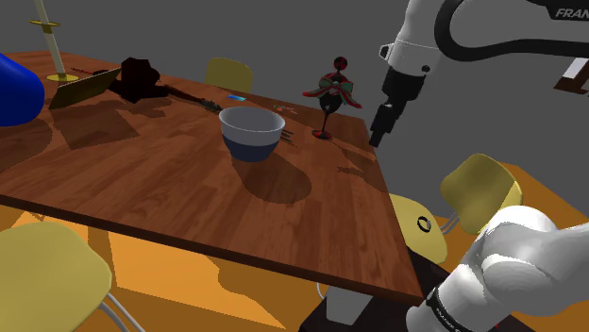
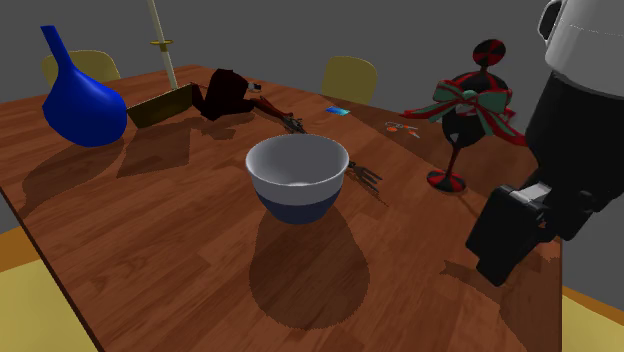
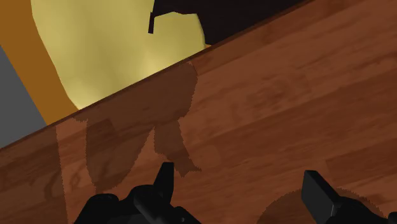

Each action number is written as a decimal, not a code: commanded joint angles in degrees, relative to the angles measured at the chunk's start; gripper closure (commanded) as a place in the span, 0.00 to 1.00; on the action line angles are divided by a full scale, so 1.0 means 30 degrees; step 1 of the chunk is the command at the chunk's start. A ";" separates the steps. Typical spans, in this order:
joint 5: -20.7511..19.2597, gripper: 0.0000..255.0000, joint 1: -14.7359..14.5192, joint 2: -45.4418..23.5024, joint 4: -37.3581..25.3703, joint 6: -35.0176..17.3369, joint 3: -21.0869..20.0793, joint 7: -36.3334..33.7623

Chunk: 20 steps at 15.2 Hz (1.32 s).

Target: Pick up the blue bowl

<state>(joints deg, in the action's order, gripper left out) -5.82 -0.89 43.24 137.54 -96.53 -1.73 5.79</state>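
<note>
The bowl point(image 1: 251, 132) point(image 2: 298, 178) stands upright near the middle of the wooden table point(image 1: 160, 193) point(image 2: 150, 240); its base is blue and its upper wall and inside are pale grey. My black gripper point(image 1: 377, 138) point(image 2: 498, 258) hangs above the table's edge, well off to the shoulder view's right of the bowl and apart from it. In the wrist view the gripper point(image 3: 242, 191) is open, its fingers point(image 3: 164, 182) wide apart over bare wood point(image 3: 286, 95), with nothing between them.
A dark goblet with a red-green ribbon point(image 1: 331, 94) point(image 2: 466, 115) stands between bowl and gripper. A blue vase point(image 2: 85, 105), a brass box point(image 2: 160, 105) and a dark red object point(image 2: 228, 92) sit farther along. Cutlery point(image 2: 365, 178) lies beside the bowl. Yellow chairs point(image 1: 479, 189) point(image 3: 114, 44) ring the table.
</note>
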 commanded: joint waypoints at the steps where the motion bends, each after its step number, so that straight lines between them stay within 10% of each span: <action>1: 0.0000 0.00 0.0000 0.0000 0.0000 0.0000 0.0000 0.0000; 20: 0.3464 0.00 -0.0299 -1.4974 -1.1990 -0.2584 0.0994 0.0806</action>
<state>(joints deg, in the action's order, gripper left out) 3.88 -1.90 1.45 105.04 -104.70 1.06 7.79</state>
